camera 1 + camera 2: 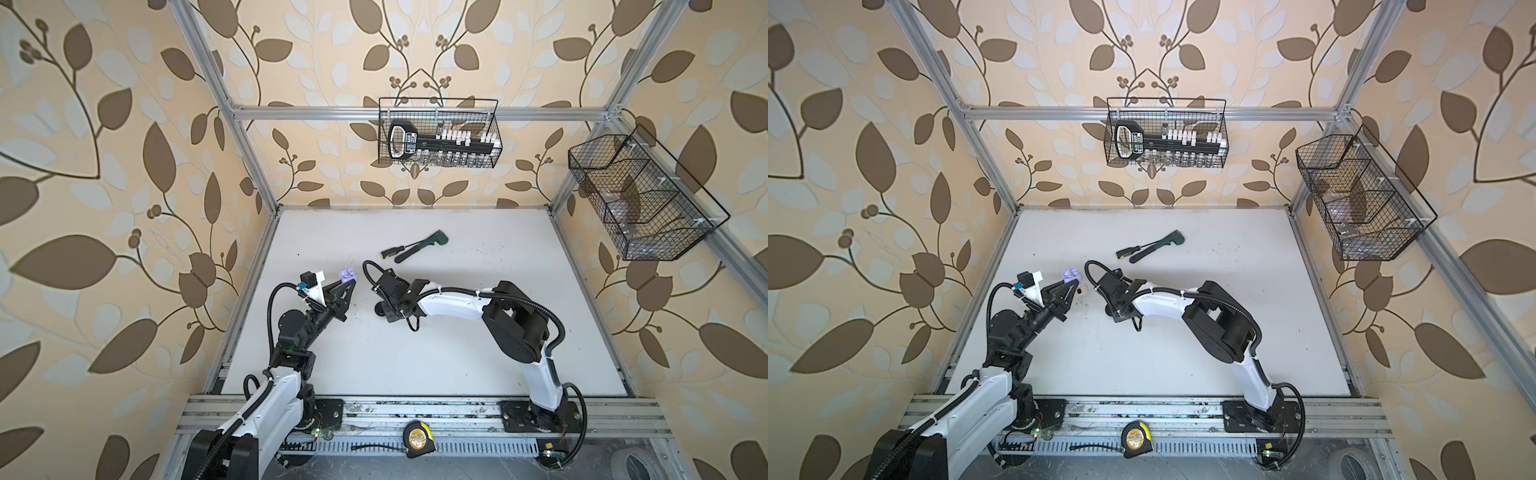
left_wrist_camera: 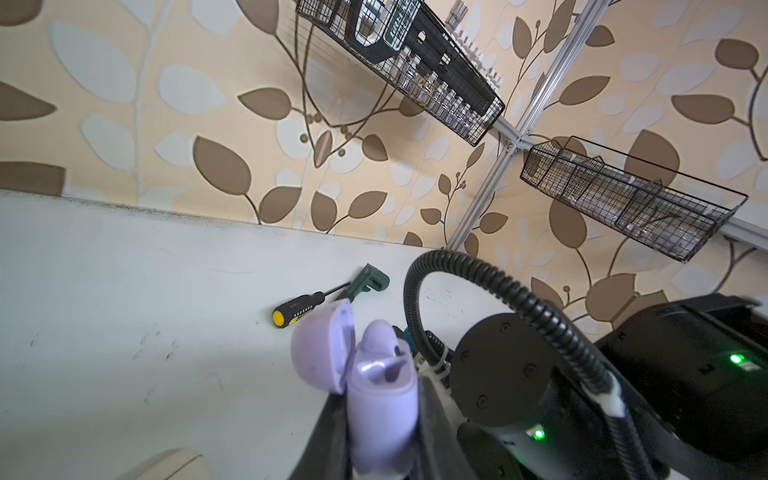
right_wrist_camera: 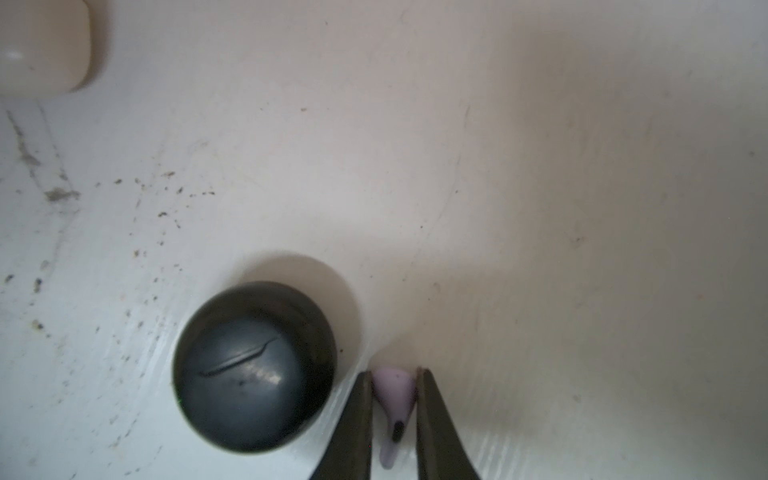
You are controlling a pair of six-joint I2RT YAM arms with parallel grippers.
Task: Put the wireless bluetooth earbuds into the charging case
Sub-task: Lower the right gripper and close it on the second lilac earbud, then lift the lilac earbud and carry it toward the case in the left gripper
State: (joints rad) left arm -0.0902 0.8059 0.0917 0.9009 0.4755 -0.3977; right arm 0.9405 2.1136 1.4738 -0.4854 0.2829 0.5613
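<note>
While the right gripper [image 3: 394, 371] presses its two fingers against either side of a lilac earbud [image 3: 392, 395] lying on the white table [image 1: 457, 332], a closed black case [image 3: 253, 368] sits just beside it. At about ten o'clock from that, in a top view, the left gripper [image 1: 352, 282] is clamped on the lilac charging case [image 2: 380, 415]. Its lid is open, with what looks like a second bud [image 2: 380, 338] seated inside. Farther back, near one o'clock, lie a screwdriver [image 2: 297, 309] and a green wrench [image 2: 370, 284].
</note>
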